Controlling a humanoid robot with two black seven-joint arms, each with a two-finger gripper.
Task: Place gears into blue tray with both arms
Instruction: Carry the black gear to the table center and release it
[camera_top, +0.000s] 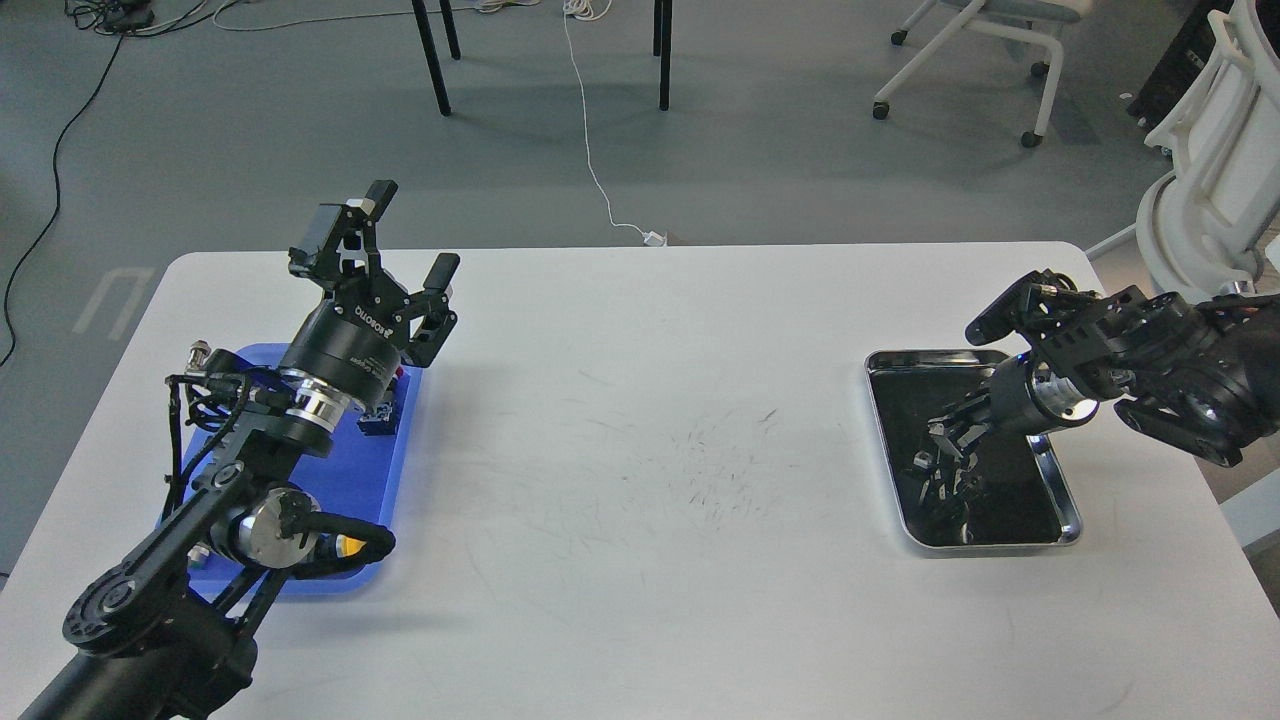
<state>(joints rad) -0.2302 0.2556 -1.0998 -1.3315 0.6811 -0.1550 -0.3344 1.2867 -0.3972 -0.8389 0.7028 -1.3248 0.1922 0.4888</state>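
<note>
Black on black is the chief hazard: the gears cannot be told apart from the dark liner of the steel tray (1070, 500) at the counter's (640, 420) right side, so a grasp there could close on nothing or on the wrong part; the right hand (1000, 320) hangs over that tray, its opening not discernible; the left hand (405, 260), spread wide and empty, is held above the blue tray (370, 470), whose floor is largely hidden by the arm, so a release could be misjudged.

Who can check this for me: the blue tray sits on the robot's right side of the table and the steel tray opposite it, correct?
Not quite. The head view shows the blue tray on the robot's left, under the left arm; the steel tray sits opposite, on the right.
</note>
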